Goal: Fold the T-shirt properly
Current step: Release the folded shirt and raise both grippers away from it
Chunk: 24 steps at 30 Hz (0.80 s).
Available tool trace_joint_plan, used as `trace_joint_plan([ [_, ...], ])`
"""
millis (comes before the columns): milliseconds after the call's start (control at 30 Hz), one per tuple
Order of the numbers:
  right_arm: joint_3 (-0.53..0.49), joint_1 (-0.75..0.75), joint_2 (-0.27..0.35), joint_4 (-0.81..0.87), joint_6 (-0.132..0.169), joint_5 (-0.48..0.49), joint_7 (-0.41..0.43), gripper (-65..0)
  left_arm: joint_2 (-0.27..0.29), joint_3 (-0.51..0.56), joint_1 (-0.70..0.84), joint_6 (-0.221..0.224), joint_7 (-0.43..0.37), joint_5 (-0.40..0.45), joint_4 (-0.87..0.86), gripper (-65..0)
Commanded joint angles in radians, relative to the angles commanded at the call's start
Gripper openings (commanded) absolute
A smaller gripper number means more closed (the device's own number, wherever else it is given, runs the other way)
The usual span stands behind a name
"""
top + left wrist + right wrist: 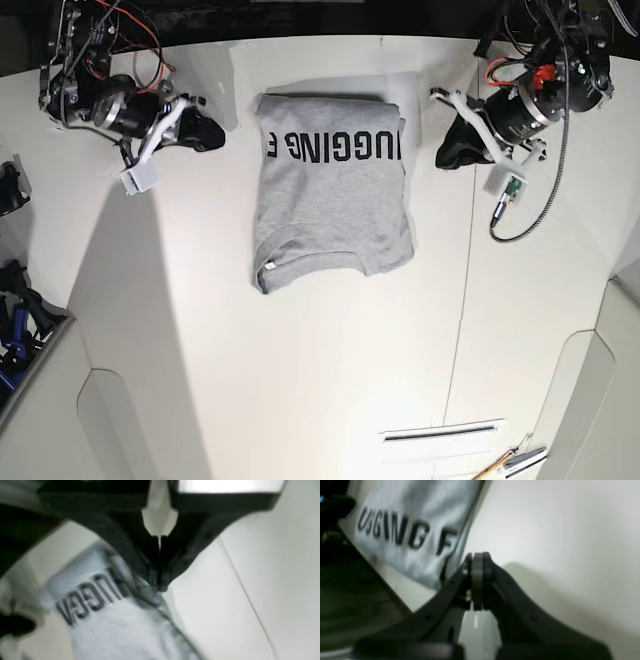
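The light-grey T-shirt (335,200) lies on the white table (200,330), folded into a narrow upright rectangle. Black lettering (335,147) faces up along its far end, and the collar with a small white tag (268,266) is at its near end. In the base view my left gripper (447,152) rests shut just right of the shirt's far corner, apart from it. Seen from the left wrist, its tips (157,586) sit over the T-shirt's (120,625) edge. My right gripper (213,134) is shut left of the shirt, holding nothing. From the right wrist, its closed tips (477,557) sit beside the T-shirt (420,512).
A black cable (535,215) hangs in a loop from the arm on the right. A white strip (440,435) and some tools (510,463) lie near the front edge. Dark gear (15,300) sits off the table's left side. A seam (460,300) runs down the tabletop.
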Motion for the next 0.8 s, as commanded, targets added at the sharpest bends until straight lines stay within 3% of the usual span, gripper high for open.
trace_joint_plan([
  [100,0.000,-0.044,-0.001,0.057,0.000,0.018,0.001,-65.0,0.000,0.002,0.045,0.000,-0.009,-0.089,0.092,-65.0],
  [233,0.000,-0.046,-0.007,0.079,0.000,0.018,0.005,-65.0,0.003,0.047,0.050,0.000,-0.026,-0.089,0.097,-65.0],
  [333,0.000,-0.041,-0.009,0.079,0.001,0.018,0.016,-65.0,0.003,0.127,0.047,0.000,-0.043,-0.058,0.079,-65.0],
  [433,0.000,-0.041,-0.010,0.079,0.001,0.017,0.043,-65.0,0.003,0.213,0.044,0.001,-0.105,0.013,0.033,-65.0],
  [533,-0.002,-0.041,-0.010,0.075,0.000,0.009,0.092,-65.0,0.003,0.280,0.023,0.018,-0.114,0.081,-0.051,-65.0],
  [667,-0.002,-0.041,-0.009,0.074,0.000,-0.046,0.106,-65.0,0.003,0.293,-0.034,0.042,-0.116,0.090,-0.161,-65.0],
  [800,-0.002,-0.041,-0.009,0.074,0.000,-0.056,0.106,-65.0,0.002,0.293,-0.048,0.042,-0.105,0.086,-0.164,-65.0],
])
